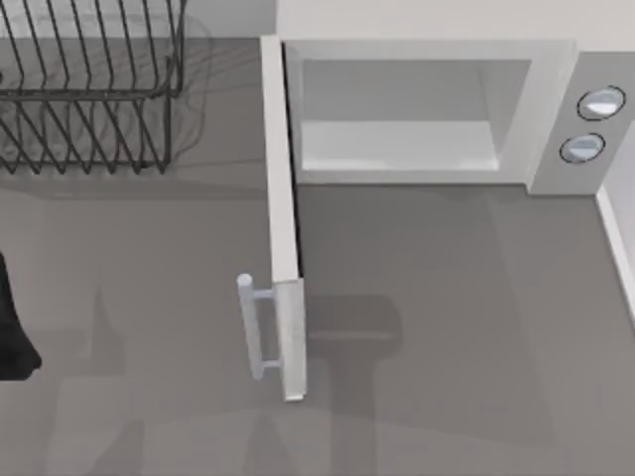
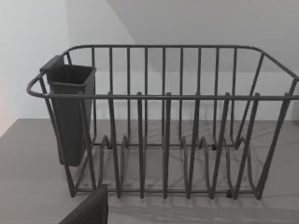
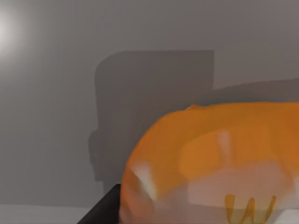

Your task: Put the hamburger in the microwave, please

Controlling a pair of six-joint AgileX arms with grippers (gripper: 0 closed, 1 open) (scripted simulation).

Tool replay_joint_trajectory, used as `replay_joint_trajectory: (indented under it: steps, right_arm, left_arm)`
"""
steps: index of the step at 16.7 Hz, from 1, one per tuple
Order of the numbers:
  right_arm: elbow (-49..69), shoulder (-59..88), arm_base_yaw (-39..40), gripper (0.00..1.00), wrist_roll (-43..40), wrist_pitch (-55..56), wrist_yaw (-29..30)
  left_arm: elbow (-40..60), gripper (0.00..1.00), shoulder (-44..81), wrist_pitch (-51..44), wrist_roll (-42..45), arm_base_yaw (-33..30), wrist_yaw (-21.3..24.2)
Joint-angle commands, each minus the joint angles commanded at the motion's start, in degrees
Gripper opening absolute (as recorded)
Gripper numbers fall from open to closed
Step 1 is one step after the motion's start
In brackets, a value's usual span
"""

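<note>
The hamburger (image 3: 215, 163) looms large and orange in the right wrist view, with a whitish layer low on its side. It hangs above a grey surface that carries a blocky shadow. My right gripper (image 3: 140, 212) is shut on it, and one dark finger (image 3: 100, 212) shows at the bun's edge. The microwave (image 1: 556, 89) stands at the back right of the table. Its door (image 1: 283, 228) is swung fully open toward the front, the bar handle (image 1: 253, 327) faces left, and the pale cavity (image 1: 397, 144) is bare. My left arm (image 1: 15, 332) is parked at the table's left edge.
A dark wire rack (image 1: 89, 89) stands at the back left; the left wrist view faces the wire rack (image 2: 163, 126) and the dark cup (image 2: 70, 112) hung on its end. The open door splits the table's middle. A pale wall edge (image 1: 620, 248) runs down the right side.
</note>
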Motion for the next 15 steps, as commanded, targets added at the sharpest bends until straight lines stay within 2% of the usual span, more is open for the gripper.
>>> replay_joint_trajectory:
  steps: [1, 2, 7, 15]
  right_arm:
    - [0.00, 0.00, 0.00, 0.00, 0.00, 0.00, 0.00]
    - [2.03, -4.10, 0.42, 0.00, 1.87, -5.45, 1.17]
    - [5.81, -6.26, 0.05, 0.00, 1.78, -10.69, 1.16]
    - [16.87, -13.25, 0.22, 0.00, 1.39, -29.14, 1.17]
  left_arm:
    - [0.00, 1.00, 0.00, 0.00, 0.00, 0.00, 0.00]
    - [0.00, 1.00, 0.00, 0.00, 0.00, 0.00, 0.00]
    - [0.00, 1.00, 0.00, 0.00, 0.00, 0.00, 0.00]
    - [0.00, 1.00, 0.00, 0.00, 0.00, 0.00, 0.00]
